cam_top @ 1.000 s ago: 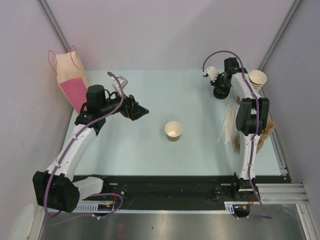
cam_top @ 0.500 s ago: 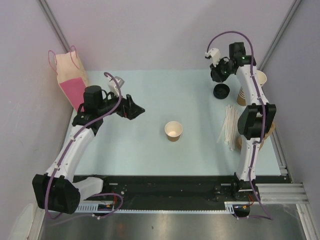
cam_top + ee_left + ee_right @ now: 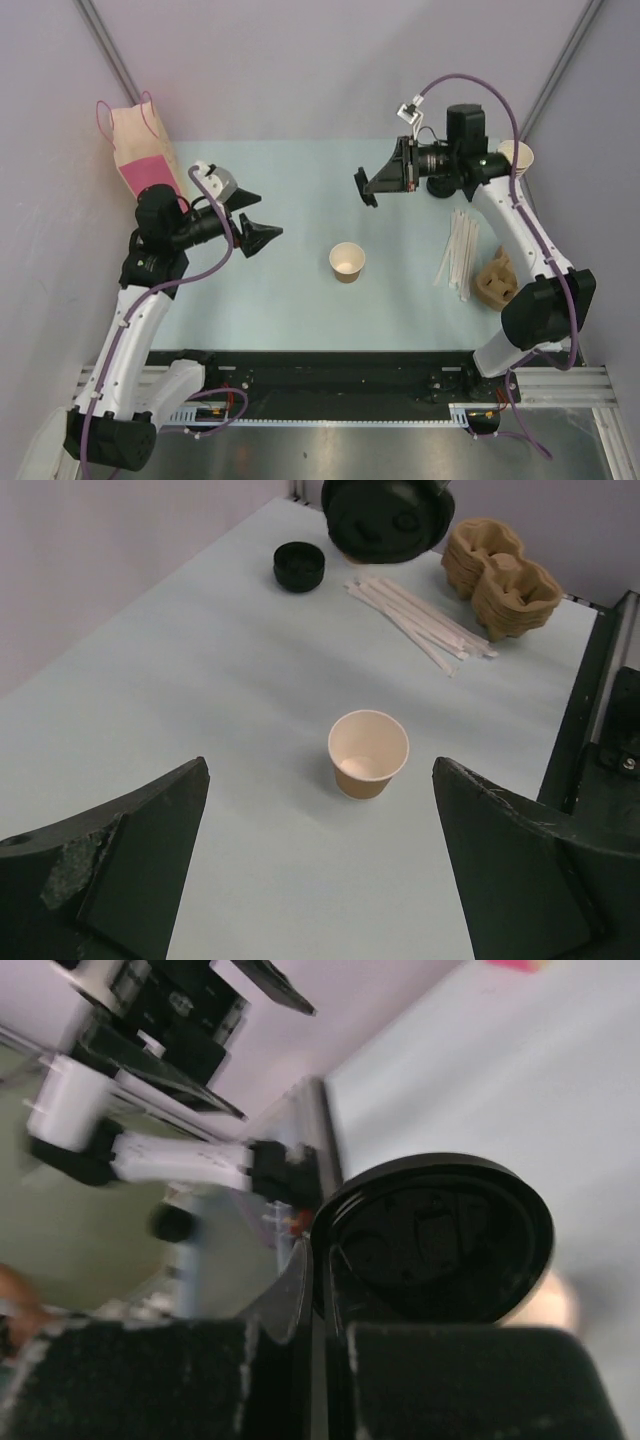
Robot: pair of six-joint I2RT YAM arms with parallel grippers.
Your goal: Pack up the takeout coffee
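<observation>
No cup with a lid on it shows. A single open tan paper cup [image 3: 347, 262] stands lidless in the middle of the table, also in the left wrist view [image 3: 368, 755]. My right gripper [image 3: 368, 184] is shut on a round black lid [image 3: 440, 1240], held on edge in the air behind and to the right of that cup. The lid also shows in the left wrist view [image 3: 385, 520]. My left gripper [image 3: 264, 219] is open and empty, left of the cup and facing it, jaws wide apart [image 3: 320, 770].
A black stack of lids [image 3: 299, 566] sits at the back right. White straws [image 3: 460, 250] and a brown pulp carrier [image 3: 497, 280] lie at the right. A stack of lidless cups [image 3: 517, 155] stands at the far right. A pink-and-tan paper bag [image 3: 140, 160] stands at the back left.
My right gripper has lifted a black lid off the stack at the back right and swung left towards the middle. My left arm has drawn back a little, jaws open.
</observation>
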